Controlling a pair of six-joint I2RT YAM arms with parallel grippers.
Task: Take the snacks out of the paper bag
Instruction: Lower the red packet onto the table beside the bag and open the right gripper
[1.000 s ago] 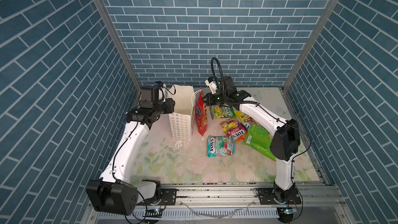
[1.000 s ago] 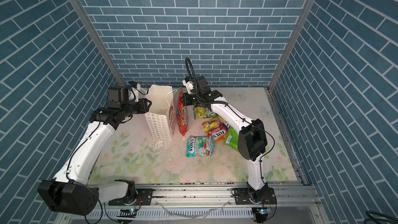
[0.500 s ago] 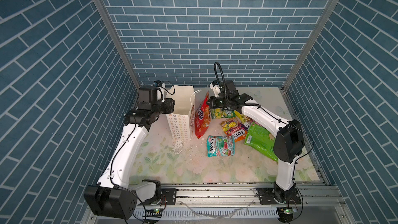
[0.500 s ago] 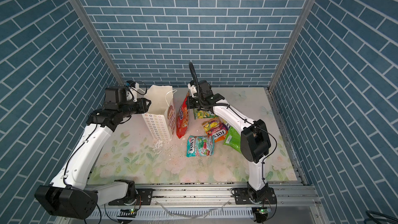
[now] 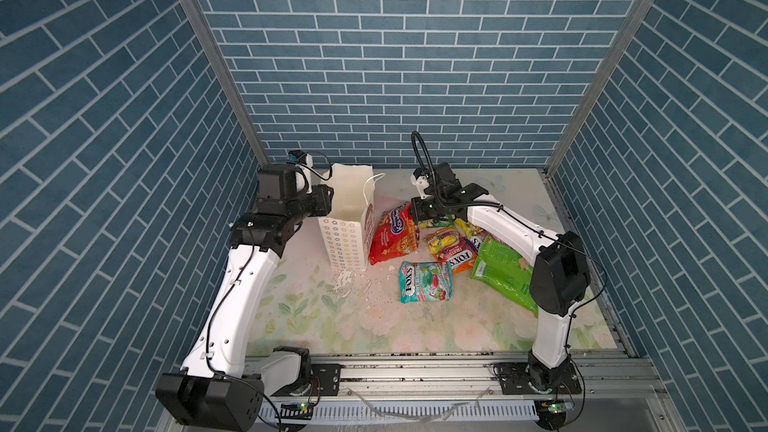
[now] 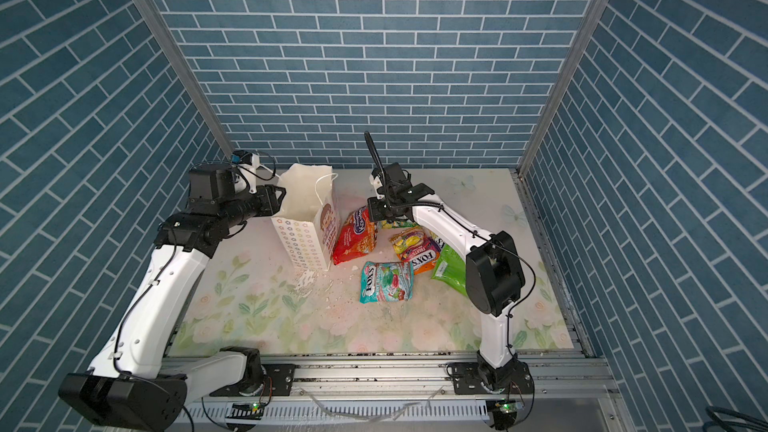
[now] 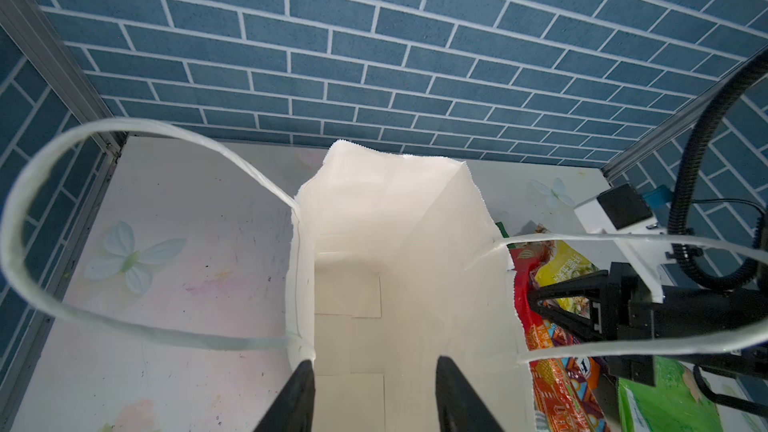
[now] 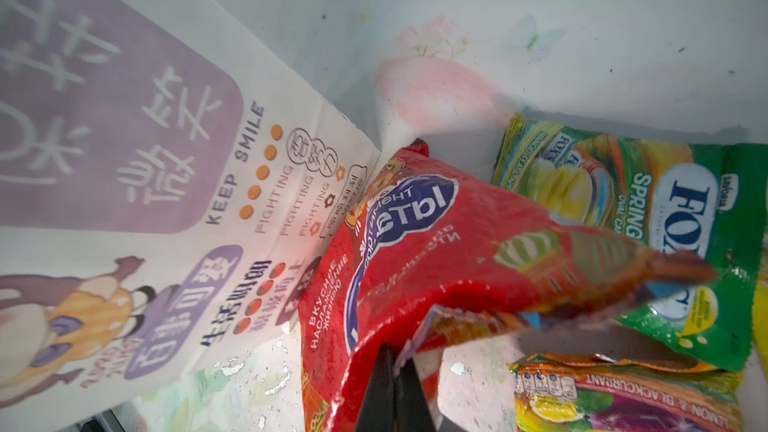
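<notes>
The tall white paper bag with coloured rings point(image 5: 345, 238) is stood near the middle of the counter point(image 5: 332, 326), and nothing is seen inside it. The big shiny red plastic packet point(image 5: 392, 234) is leaned against its picture side, with one thin edge pinched tight by the right hand point(image 8: 392, 367). The left hand point(image 7: 374, 363) is held at the bag's rim, fingers apart, nothing squeezed. The packet is judged light, soft and slippery, so its flat sealed edge is best gripped.

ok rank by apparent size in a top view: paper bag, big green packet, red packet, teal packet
1. paper bag
2. big green packet, right arm hides part
3. red packet and teal packet: too alike to rank
</notes>
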